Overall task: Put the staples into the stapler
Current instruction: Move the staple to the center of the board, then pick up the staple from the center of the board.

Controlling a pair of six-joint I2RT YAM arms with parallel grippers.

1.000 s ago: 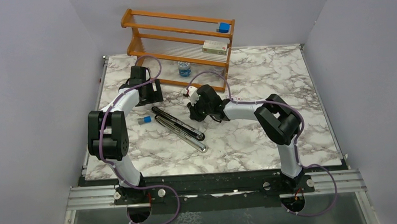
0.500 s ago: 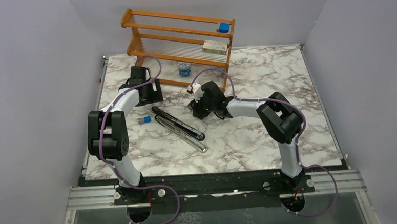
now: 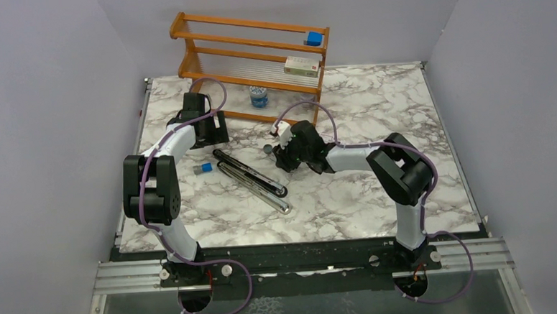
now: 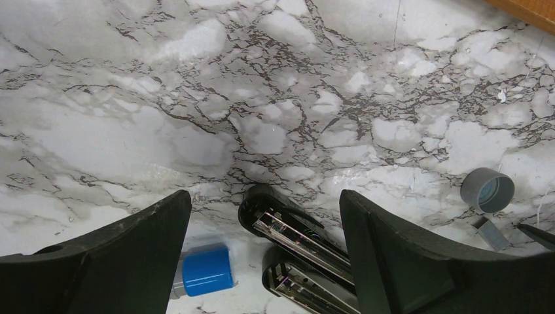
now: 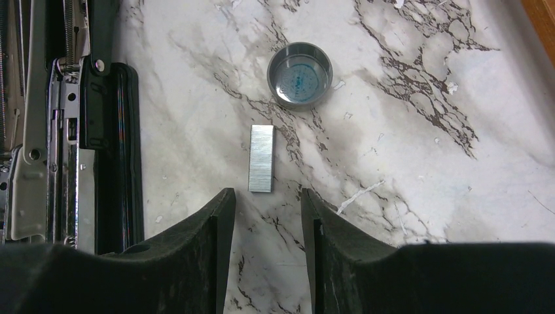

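Your right pincer (image 5: 265, 206) has just let its jaws part. They now stand partly spread with nothing between them. The staples (image 5: 261, 159), one short silvery strip, lie flat on the surface (image 5: 406, 131) just ahead of the fingertips. The strip is roughly in line with the gap and touches neither finger. The stapler (image 5: 72, 131) lies swung open to this pincer's left, apart from the strip, with its metal channel facing up. A small grey cap (image 5: 300, 74) sits farther ahead, beyond the strip.

For the task, this means the strip is loose on the surface rather than gripped or in the channel, so you likely have the loading still to do. The half-open jaws look placed to close on the strip's long sides.

Against the earlier overhead frame, the right wrist has drawn away from the stapler, and its jaws were nearer together then. Your left pincer (image 4: 262, 199) has not shifted. It hangs widely spread and empty over the stapler's far end, with a blue cap (image 4: 204, 270) beside its left finger.
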